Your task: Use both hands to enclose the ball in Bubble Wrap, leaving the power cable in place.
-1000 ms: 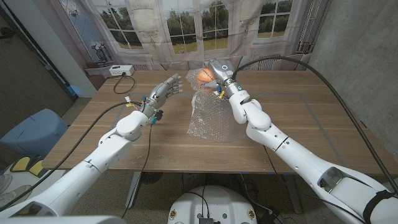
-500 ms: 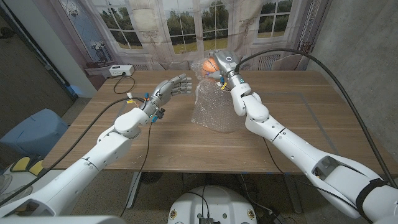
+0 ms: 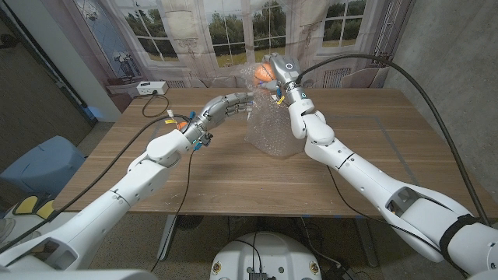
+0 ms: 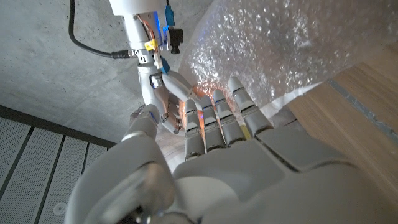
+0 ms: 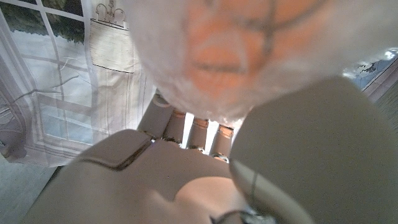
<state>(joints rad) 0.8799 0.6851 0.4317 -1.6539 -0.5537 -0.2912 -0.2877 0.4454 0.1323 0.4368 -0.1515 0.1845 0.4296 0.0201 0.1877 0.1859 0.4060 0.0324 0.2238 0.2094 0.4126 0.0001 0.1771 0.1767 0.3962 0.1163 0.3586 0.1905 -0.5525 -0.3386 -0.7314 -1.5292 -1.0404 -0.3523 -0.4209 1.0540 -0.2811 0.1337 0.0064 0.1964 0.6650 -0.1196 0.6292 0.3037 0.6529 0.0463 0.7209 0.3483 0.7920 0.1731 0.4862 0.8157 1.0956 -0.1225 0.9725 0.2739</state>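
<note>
Orange ball (image 3: 263, 74) is clamped in my right robot hand (image 3: 278, 75) at twelve o'clock, bubble wrap (image 3: 268, 124) draping to the tabletop (image 3: 366, 155); my left robot hand (image 3: 227, 105), fingers spread, touches its edge.

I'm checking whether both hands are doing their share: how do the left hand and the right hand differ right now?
The right hand holds the orange ball with the bubble wrap hanging down to the table; the left hand holds nothing. The right hand is raised high at the far edge; the left hand is about as high, its fingers stretched toward the wrap's side. Both are at the wrap.
</note>
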